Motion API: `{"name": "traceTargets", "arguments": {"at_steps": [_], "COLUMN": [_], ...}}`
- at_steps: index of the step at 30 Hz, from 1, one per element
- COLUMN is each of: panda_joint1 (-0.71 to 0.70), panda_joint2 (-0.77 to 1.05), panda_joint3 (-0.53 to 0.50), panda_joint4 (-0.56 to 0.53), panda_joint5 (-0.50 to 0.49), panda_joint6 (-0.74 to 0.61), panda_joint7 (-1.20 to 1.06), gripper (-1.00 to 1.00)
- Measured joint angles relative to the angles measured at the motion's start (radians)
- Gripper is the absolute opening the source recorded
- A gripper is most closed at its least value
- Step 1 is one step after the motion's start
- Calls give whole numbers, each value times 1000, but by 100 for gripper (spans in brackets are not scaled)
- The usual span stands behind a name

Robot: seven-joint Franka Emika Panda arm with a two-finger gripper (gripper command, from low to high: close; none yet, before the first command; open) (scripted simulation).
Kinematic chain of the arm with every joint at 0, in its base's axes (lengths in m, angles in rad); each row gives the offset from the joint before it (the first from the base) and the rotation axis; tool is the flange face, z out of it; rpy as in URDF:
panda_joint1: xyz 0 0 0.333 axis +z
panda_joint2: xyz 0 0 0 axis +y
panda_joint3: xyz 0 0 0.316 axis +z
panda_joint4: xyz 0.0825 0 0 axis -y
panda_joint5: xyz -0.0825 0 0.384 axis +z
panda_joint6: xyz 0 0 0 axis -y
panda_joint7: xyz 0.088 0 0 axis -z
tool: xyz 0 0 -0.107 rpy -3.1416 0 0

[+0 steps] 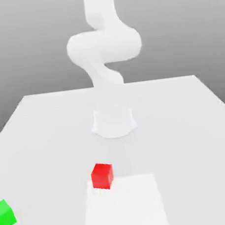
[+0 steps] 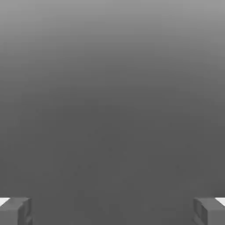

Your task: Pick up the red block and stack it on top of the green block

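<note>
Holding the gripper (image 2: 112, 212) with fingers wide apart, clamping nothing. Seeing the red block (image 1: 102, 176) at the pale square's (image 1: 124, 207) arm-side corner, and the green block (image 1: 5, 215) well beyond its exterior-view-left edge. Probably risking a skewed grasp from ignoring the red block's turn, or toppling the stack from releasing off-centre.

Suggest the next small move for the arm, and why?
Probably swing the open tool down toward a spot above the red block: nothing is between its fingers, and the red block sits at the white patch's edge, apart from the green block.
</note>
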Motion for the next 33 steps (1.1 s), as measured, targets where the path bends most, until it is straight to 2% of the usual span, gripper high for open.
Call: {"name": "traceTargets", "arguments": {"at_steps": [16,19,24,25,33], "panda_joint1": [-104,-112,-131,-135,-135], "panda_joint2": [494,688,887,907,879], "panda_joint3": [-24,-33,-11,-7,-8], "panda_joint4": [-545,-584,-568,-565,-569], "panda_joint5": [-14,-4,19,20,13], "panda_joint6": [411,563,731,748,724], "panda_joint7": [100,104,89,88,94], "gripper": [0,0,0,-100,-100]}}
